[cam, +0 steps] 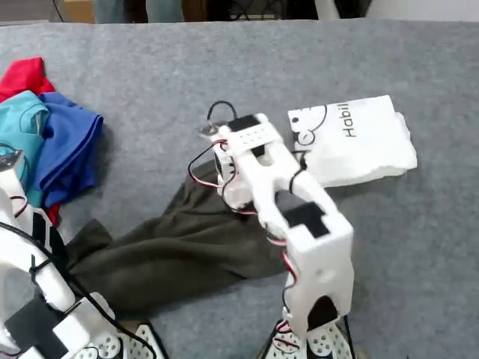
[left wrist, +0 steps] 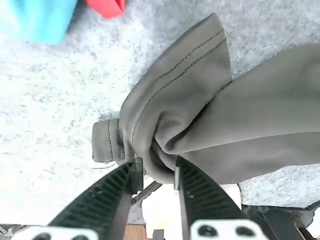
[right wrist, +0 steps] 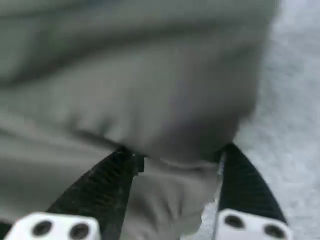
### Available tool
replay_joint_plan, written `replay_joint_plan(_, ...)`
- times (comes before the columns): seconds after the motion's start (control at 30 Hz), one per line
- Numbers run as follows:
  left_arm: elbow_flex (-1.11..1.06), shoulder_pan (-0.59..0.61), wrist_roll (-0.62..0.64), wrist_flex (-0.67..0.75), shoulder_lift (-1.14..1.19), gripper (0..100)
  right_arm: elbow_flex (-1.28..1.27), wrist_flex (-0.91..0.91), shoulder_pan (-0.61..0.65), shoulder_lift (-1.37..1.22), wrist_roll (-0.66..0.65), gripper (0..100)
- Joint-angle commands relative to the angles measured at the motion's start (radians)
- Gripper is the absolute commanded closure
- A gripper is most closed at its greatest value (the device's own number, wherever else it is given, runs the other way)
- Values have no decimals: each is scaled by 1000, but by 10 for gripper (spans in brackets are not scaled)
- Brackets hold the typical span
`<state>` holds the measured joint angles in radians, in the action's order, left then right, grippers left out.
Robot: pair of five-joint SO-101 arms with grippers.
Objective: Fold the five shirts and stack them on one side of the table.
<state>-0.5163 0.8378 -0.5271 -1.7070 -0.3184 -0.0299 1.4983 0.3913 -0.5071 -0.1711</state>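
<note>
An olive shirt (cam: pixel 172 254) lies crumpled across the middle of the grey table (cam: pixel 314 60). My left gripper (left wrist: pixel 155 175) is partly open above the olive shirt (left wrist: pixel 200 100) right beside its ribbed cuff (left wrist: pixel 105 140), at the shirt's end near the table's front left. My right gripper (right wrist: pixel 175 152) is closing, with the jaws still partly open and the olive shirt (right wrist: pixel 150 75) bulging between the fingertips. The right arm (cam: pixel 262 164) hangs over the shirt's far edge in the high view. A folded white shirt (cam: pixel 352 142) lies to the right.
A loose pile of a red shirt (cam: pixel 22 75), a teal shirt (cam: pixel 19 127) and a blue shirt (cam: pixel 67 149) sits at the table's left edge. The teal shirt (left wrist: pixel 35 20) and red shirt (left wrist: pixel 107 6) lie beyond the cuff. Bare grey surface spreads across the back and right front.
</note>
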Motion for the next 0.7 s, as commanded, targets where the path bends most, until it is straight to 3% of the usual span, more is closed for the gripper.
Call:
replay_joint_plan(0.0,-4,22,-8,-14,-35,870,56,-3,-35,-41,11,956)
replay_joint_plan(0.03,-18,24,-8,-14,-37,870,56,5,-54,-36,11,991)
replay_joint_plan(0.1,-45,35,-11,-14,-41,870,56,52,-91,-16,6,956)
replay_joint_plan(0.2,-67,53,-12,-14,-41,870,56,143,-152,39,2,985)
replay_joint_plan(0.43,-56,56,-14,-14,-41,870,38,262,-304,202,-181,982)
replay_joint_plan(0.67,-56,56,-14,-14,-41,870,-124,261,-377,203,-322,962)
